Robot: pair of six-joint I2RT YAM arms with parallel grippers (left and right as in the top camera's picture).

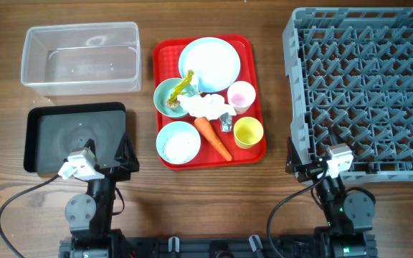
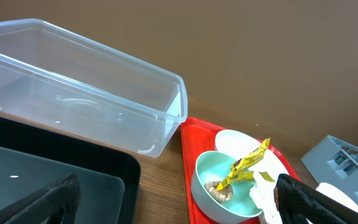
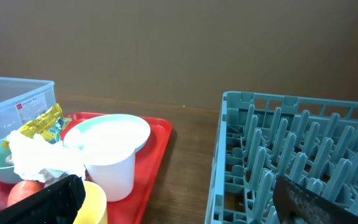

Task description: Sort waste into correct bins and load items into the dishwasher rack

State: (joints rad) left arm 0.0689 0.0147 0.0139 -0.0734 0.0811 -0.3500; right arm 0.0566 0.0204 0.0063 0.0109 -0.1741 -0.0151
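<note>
On the red tray [image 1: 255,154] lie an orange carrot [image 1: 212,137], crumpled tissue [image 1: 205,105], a pale blue plate [image 1: 209,63], a pink cup [image 1: 240,96], a yellow cup [image 1: 249,132], a bowl of rice [image 1: 178,142] and a teal bowl [image 2: 219,186] holding a yellow wrapper [image 2: 246,165] and a food scrap. The clear tub [image 1: 81,57] and black tray [image 1: 74,136] stand at the left, the grey rack [image 1: 368,86] at the right. My left gripper [image 1: 126,156] [image 2: 176,205] stands open beside the black tray. By the rack's near corner my right gripper [image 1: 296,163] [image 3: 185,205] is open too.
A small foil wrapper [image 1: 226,122] lies between the carrot and the cups. Bare wood separates the red tray from the rack [image 3: 291,155] and from the black tray [image 2: 55,180]. Cables run along the front edge beside both arm bases.
</note>
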